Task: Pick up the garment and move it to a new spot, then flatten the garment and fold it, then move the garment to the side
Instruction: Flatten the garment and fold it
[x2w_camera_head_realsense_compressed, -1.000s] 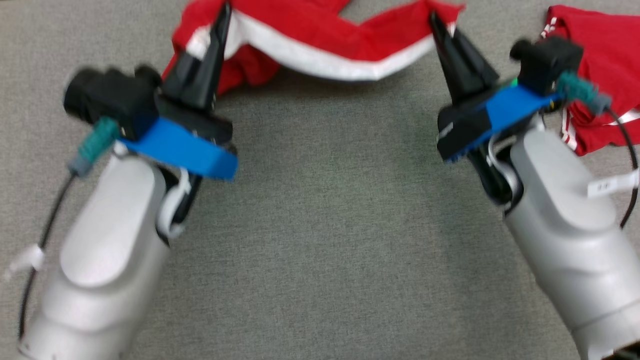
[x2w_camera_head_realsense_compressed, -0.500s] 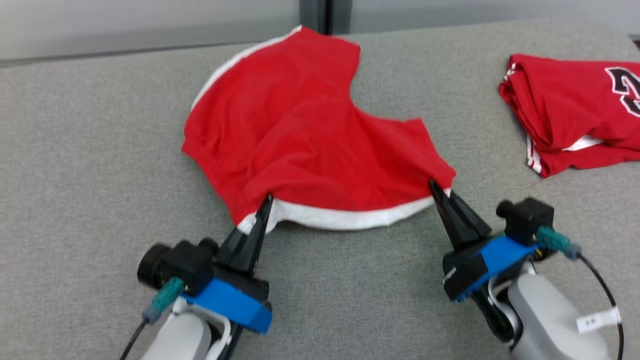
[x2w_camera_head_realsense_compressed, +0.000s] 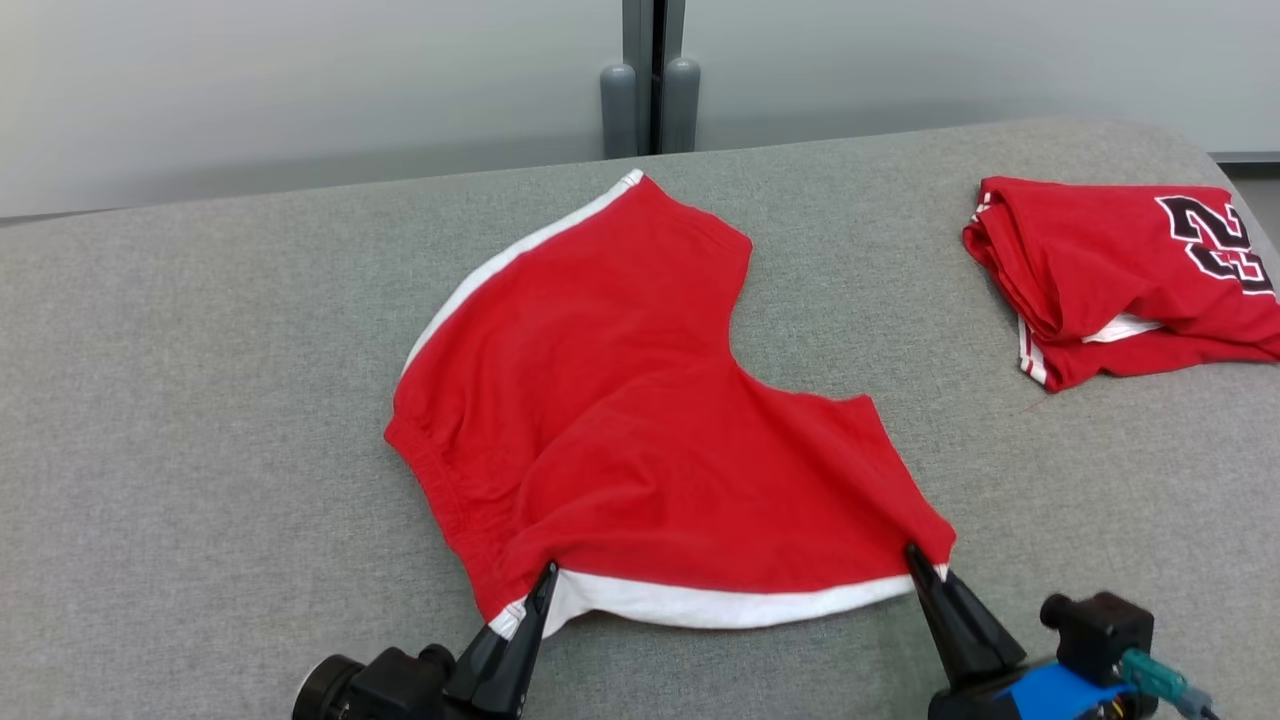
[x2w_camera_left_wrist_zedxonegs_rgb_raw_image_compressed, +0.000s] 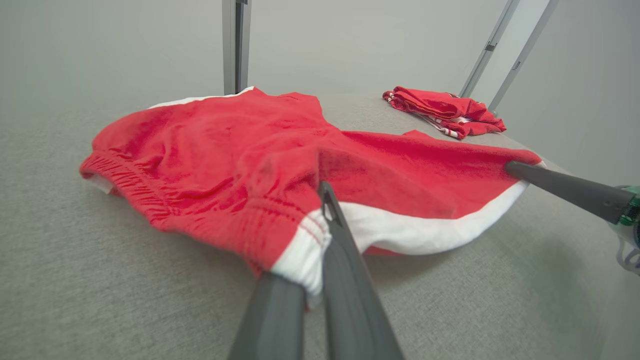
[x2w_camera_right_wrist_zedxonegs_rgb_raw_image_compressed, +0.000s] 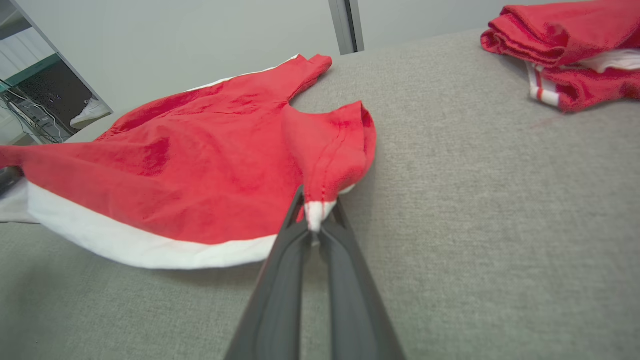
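Garment (x2w_camera_head_realsense_compressed: 640, 420): red shorts, white band along the near edge, white stripe up the 11 o'clock side, elastic waist gathered at 9 o'clock. Lies spread mid-way across grey padded surface (x2w_camera_head_realsense_compressed: 200, 400). Pinched tight at the 7 o'clock white corner by left gripper (x2w_camera_head_realsense_compressed: 545, 575), at the 5 o'clock corner by right gripper (x2w_camera_head_realsense_compressed: 912, 553). From the head: black-and-white numerals on folded red jersey (x2w_camera_head_realsense_compressed: 1110, 270) at 2 o'clock. From the right wrist: white shoe (x2w_camera_right_wrist_zedxonegs_rgb_raw_image_compressed: 90, 112) at 10 o'clock

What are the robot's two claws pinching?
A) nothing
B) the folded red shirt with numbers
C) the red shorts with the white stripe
C: the left gripper and the right gripper are each shut on a corner of the red shorts, along the white-striped edge.
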